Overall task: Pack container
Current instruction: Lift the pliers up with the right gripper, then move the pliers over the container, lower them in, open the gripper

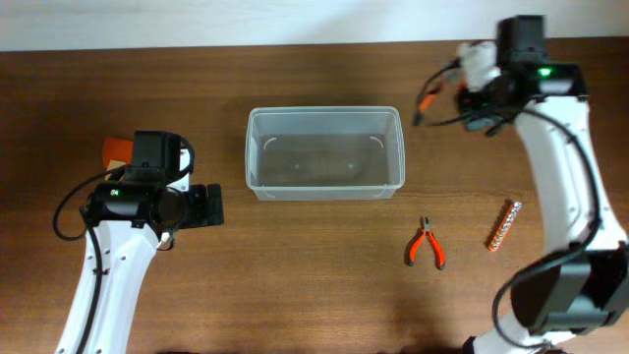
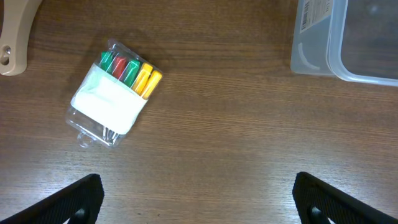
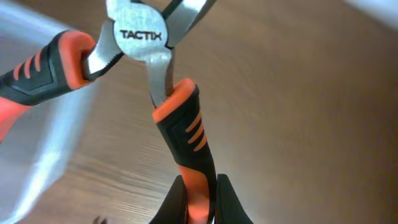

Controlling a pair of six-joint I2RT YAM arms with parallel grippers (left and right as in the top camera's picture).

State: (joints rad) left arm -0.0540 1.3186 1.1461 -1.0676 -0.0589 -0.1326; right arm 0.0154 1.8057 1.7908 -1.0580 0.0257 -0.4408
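Note:
The clear plastic container (image 1: 324,152) stands empty at the table's middle; its corner shows in the left wrist view (image 2: 348,43). My right gripper (image 1: 460,93) hangs above the table just right of the container's far right corner. It is shut (image 3: 200,202) on one handle of large orange-and-black pliers (image 3: 180,118), which also show in the overhead view (image 1: 428,99). My left gripper (image 1: 210,206) is open and empty, left of the container, fingers wide apart over bare wood (image 2: 199,205).
A clear pack of green, red and yellow tools (image 2: 115,93) lies ahead of the left gripper. Small orange pliers (image 1: 425,244) and an orange-and-silver tool (image 1: 504,225) lie at the front right. An orange object (image 1: 117,149) shows partly behind the left arm.

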